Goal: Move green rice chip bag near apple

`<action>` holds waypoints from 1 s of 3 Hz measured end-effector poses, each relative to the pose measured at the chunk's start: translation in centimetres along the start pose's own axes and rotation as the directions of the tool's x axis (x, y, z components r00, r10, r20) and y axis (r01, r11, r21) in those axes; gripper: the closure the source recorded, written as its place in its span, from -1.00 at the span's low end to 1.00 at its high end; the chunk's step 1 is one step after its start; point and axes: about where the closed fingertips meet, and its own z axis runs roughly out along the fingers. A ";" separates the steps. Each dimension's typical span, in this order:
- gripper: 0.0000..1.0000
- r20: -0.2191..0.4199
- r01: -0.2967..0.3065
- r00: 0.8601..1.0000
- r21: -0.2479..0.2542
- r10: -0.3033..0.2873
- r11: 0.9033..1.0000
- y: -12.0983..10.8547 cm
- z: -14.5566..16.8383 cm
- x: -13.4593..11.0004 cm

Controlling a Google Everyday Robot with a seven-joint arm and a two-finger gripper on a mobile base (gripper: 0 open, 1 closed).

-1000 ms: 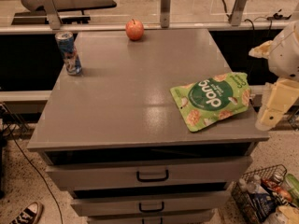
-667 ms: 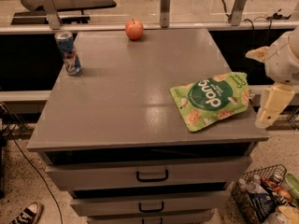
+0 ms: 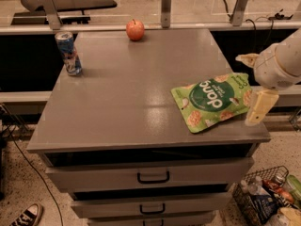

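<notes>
The green rice chip bag (image 3: 214, 100) lies flat near the right front corner of the grey cabinet top (image 3: 131, 93). The red-orange apple (image 3: 135, 30) sits at the far edge, left of the middle. My gripper (image 3: 253, 84) hangs at the right edge of the top, just right of the bag. It is open, with one cream finger (image 3: 258, 108) at the bag's near right corner and the other (image 3: 246, 58) beyond its far right corner. It holds nothing.
A blue-and-white drink can (image 3: 68, 53) stands at the far left of the top. Drawers with dark handles (image 3: 153, 177) are below. A wire basket of items (image 3: 270, 201) sits on the floor at the right. A shoe (image 3: 26, 216) is at the lower left.
My gripper has shifted slightly left, closer to the bag's right edge. The bag, apple and can have not moved.
</notes>
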 end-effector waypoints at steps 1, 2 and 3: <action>-1.00 0.036 -0.012 0.999 0.003 0.012 1.000 -0.4 2.0 -0.6; -0.65 0.050 -0.042 0.998 -0.006 0.042 0.999 -0.8 3.4 -1.3; -0.16 0.056 -0.066 0.996 -0.008 0.066 0.998 -1.0 3.8 -1.6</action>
